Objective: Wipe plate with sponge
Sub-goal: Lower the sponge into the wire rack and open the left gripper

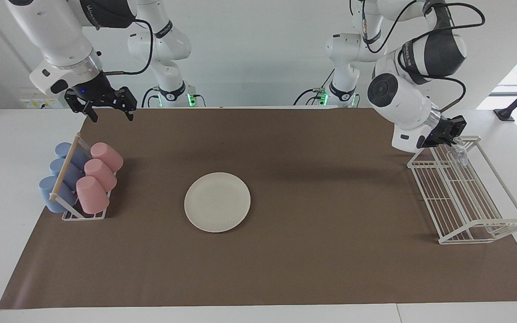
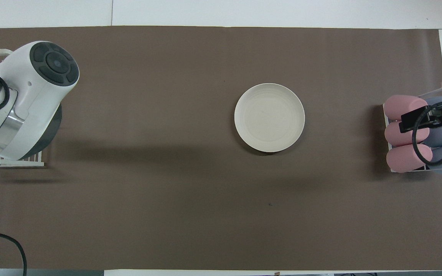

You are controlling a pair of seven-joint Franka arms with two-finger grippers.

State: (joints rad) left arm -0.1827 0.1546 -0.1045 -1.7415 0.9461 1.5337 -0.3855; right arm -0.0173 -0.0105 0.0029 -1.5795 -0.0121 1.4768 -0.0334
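Brown mat [image 1: 285, 269] spans bench around central plate [image 1: 217, 202]; left hand [image 1: 456, 140] pinches sponge [image 1: 459, 154] over wire rack [image 1: 465, 197], right hand [image 1: 108, 117] wide above cup rack [image 1: 81, 179].

Two distant cameras share the round cream-white plate [image 1: 217, 202] [image 2: 269, 117] lying on a brown paper mat [image 1: 285, 269] [image 2: 167, 211]: one faces the robots from high across it, the other looks steeply down from above them, half-turned.
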